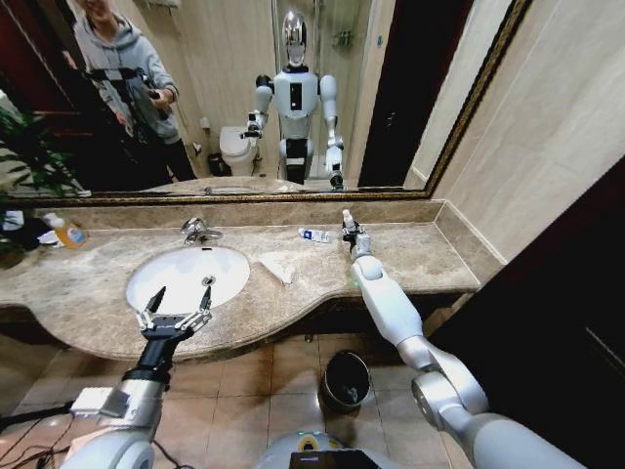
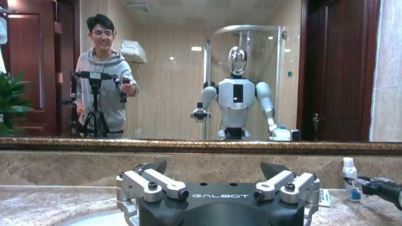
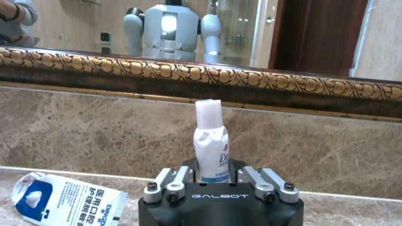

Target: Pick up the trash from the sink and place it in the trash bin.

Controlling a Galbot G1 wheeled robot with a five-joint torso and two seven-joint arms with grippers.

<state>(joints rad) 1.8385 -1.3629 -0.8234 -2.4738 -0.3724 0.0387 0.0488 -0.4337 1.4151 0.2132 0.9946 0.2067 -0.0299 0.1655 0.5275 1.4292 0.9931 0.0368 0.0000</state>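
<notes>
The white oval sink (image 1: 171, 283) sits in the marble countertop. My left gripper (image 1: 184, 293) hangs open over the basin's front edge with nothing between its fingers; the left wrist view shows the left gripper (image 2: 213, 167) spread wide. At the back of the counter my right gripper (image 1: 349, 233) is closing on a small white tube (image 3: 211, 141) that stands upright between the fingers (image 3: 179, 181). A white-and-blue sachet (image 1: 314, 235) lies just left of it, also seen as the sachet (image 3: 63, 202). Crumpled white tissue (image 1: 277, 266) lies right of the basin. The dark trash bin (image 1: 347, 379) stands on the floor below the counter.
The chrome faucet (image 1: 200, 232) rises behind the basin. An orange-yellow soap bottle (image 1: 66, 232) stands at the counter's far left beside a plant (image 1: 29, 156). A gold-framed mirror (image 1: 244, 98) backs the counter, and a wall closes the right side.
</notes>
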